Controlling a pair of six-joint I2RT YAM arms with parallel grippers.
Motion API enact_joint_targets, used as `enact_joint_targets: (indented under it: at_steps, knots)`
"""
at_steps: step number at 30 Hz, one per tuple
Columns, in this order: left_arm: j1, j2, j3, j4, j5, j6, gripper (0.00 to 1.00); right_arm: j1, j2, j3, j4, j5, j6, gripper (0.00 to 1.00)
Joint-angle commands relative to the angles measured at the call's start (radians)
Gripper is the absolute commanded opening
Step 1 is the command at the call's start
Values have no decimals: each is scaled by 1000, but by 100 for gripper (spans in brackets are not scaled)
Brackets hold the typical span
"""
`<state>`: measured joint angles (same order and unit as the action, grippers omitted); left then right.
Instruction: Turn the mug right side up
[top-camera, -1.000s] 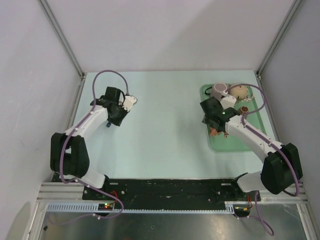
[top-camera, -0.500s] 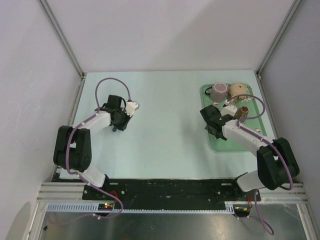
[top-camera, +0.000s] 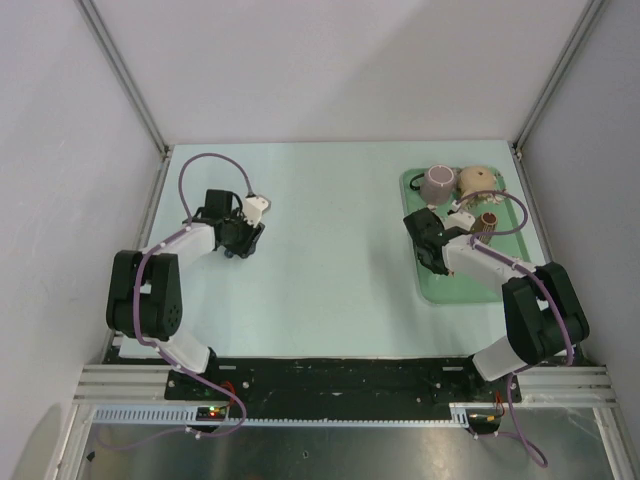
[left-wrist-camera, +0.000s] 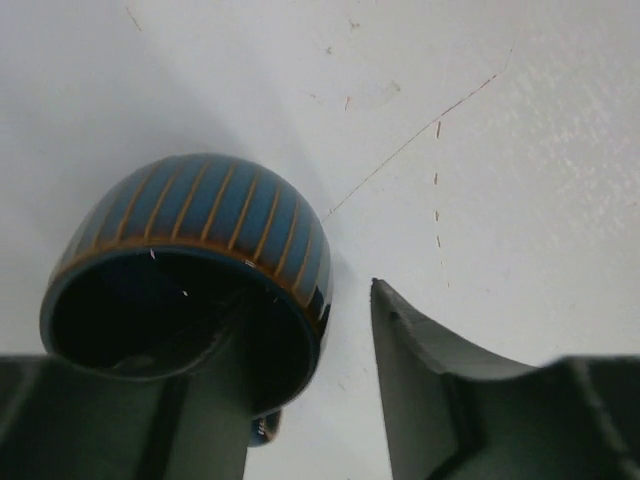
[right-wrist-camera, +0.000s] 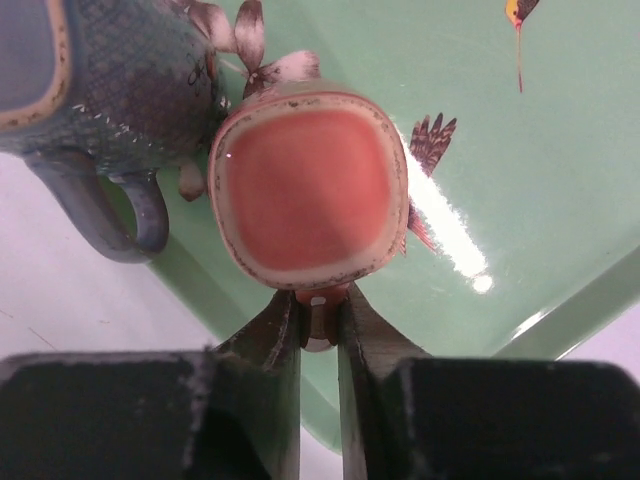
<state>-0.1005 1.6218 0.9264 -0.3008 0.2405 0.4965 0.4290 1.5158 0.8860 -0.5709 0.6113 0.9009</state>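
Note:
In the right wrist view a cream mug (right-wrist-camera: 310, 190) stands on the green tray (right-wrist-camera: 520, 150). Its flat reddish end faces up at the camera, like an upturned base. My right gripper (right-wrist-camera: 320, 305) is shut on that mug's small handle (right-wrist-camera: 322, 322), one finger on each side. From above, the right gripper (top-camera: 432, 255) hides this mug. My left gripper (left-wrist-camera: 300, 330) is open over a blue mug with orange stripes (left-wrist-camera: 200, 215), whose dark mouth faces the camera. One finger overlaps its rim and the other finger (left-wrist-camera: 410, 360) stands apart from its wall. The left gripper (top-camera: 238, 243) is low on the table's left.
A blue-grey textured mug (right-wrist-camera: 120, 90) with a looped handle sits right beside the held mug. On the tray (top-camera: 470, 285) there are also a mauve mug (top-camera: 437, 182), a beige one (top-camera: 477, 180) and a brown ribbed one (top-camera: 487, 224). Grey walls enclose the table.
My right gripper went from wide open to shut on the mug's handle. My left gripper opened off the blue mug. Both arms pulled in lower and nearer their bases.

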Motion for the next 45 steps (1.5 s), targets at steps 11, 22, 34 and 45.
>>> enact_joint_targets:
  at_steps: [11,22,34,45]
  knots:
    - [27,-73,450,-530,20,-17,66,-43,-505,6,-57,112,-169,0]
    - [27,-87,908,-806,586,-292,99,113,-598,156,457,-448,-395,0]
    - [-45,-64,1166,-799,860,-594,100,293,-256,311,1063,-824,-163,0]
    - [-56,-57,1190,-764,900,-672,92,346,-137,390,1068,-848,-129,0]
